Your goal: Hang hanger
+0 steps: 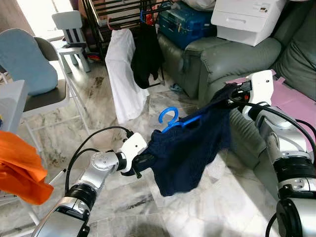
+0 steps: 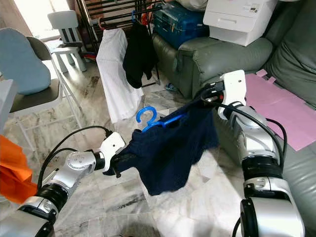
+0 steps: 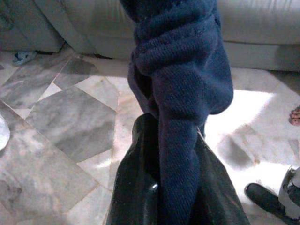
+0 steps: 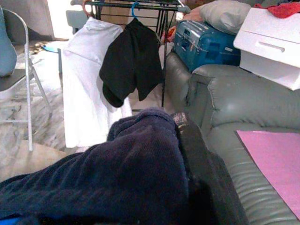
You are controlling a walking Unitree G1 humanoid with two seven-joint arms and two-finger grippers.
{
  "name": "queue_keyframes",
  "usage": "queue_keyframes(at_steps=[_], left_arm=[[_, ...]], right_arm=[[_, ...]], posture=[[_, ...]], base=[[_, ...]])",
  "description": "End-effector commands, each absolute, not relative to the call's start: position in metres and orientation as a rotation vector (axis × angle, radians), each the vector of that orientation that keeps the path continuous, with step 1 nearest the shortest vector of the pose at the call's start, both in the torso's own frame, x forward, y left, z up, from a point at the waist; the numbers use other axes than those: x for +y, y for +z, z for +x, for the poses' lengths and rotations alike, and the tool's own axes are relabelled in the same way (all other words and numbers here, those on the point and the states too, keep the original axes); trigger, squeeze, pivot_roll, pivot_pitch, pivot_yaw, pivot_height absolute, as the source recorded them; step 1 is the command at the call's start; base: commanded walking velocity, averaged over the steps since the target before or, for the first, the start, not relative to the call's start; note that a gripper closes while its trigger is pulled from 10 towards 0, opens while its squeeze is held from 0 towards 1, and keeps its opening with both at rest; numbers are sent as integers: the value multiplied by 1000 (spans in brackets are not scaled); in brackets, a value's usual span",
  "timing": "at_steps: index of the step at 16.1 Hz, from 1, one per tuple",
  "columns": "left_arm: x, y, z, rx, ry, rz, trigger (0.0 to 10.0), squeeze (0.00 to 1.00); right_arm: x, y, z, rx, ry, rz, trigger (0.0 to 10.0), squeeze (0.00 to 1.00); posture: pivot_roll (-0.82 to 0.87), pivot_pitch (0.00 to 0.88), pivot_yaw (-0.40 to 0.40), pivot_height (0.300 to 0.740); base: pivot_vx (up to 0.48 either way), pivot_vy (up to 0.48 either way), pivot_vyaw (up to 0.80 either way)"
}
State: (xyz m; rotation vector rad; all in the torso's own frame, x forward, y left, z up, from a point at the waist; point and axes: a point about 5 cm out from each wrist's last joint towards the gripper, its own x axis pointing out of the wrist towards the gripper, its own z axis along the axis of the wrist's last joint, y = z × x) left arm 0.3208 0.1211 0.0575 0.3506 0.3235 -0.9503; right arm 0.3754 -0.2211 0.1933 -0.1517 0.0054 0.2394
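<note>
Marble floor tiles point(image 1: 197, 207) in grey and white run under both arms in the left eye view, with a grey-green leather sofa point(image 1: 217, 59) beyond them. The left tool point(image 1: 142, 164) is clenched on one end of a dark navy knitted sweater point(image 1: 190, 150); the right tool point(image 1: 232, 97) is clenched on the other end, higher and nearer the sofa. Between the two tools the sweater sags, draped on a blue plastic hanger point(image 1: 170, 118) whose hook stands up above the fabric. Beyond both tools a black drying rack point(image 1: 123, 12) carries a white garment point(image 1: 123, 74) and a black garment point(image 1: 145, 54).

From the right eye, a pink sheet point(image 2: 281, 108) lies on the sofa beside the right arm.

Looking along the left wrist, black fingers point(image 3: 136, 187) pinch a bunched fold of navy knit above the tiles.

Seen from the right wrist, a black finger point(image 4: 199, 154) presses navy cloth, with a blue suitcase point(image 4: 206, 44) on the sofa ahead.
</note>
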Motion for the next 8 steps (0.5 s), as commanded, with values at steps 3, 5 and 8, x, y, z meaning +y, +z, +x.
queue_keyframes(at_steps=[3,5,8], left_arm=[[129,56,321,347,-929,361,0,0],[129,56,321,347,-929,361,0,0],[119,86,346,134,-586,343,0,0]], right_arm=[[-223,207,376,-54,229,-165,0,0],[-223,207,376,-54,229,-165,0,0],[-196,125,366,177,177,-447,0,0]], posture=[[-264,0,96,740],[-264,0,96,740],[-227,0,90,740]], base=[[0,0,0],[0,0,0],[0,0,0]])
